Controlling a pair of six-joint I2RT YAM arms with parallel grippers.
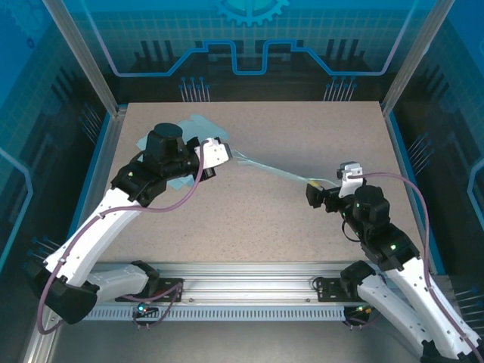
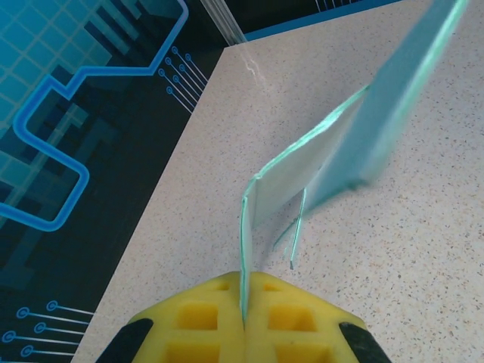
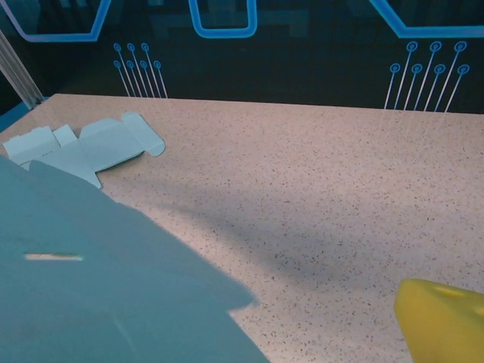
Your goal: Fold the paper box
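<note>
Left fingers (image 2: pixel 255 311) are pinched shut on an edge of the unfolded paper box (image 2: pixel 302 178), held above the table (image 1: pixel 265 227) middle. Right fingers (image 3: pixel 442 321) are spread wide by its other end. Another flat blank (image 3: pixel 83 147) lies near the far-left corner.

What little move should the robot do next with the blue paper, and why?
Probably shut the right claw on the free end of the paper box. The left claw pinches one edge tight and holds the sheet up off the table, while the right claw is wide open beside the other end, gripping nothing. Folding likely needs both ends held.
</note>
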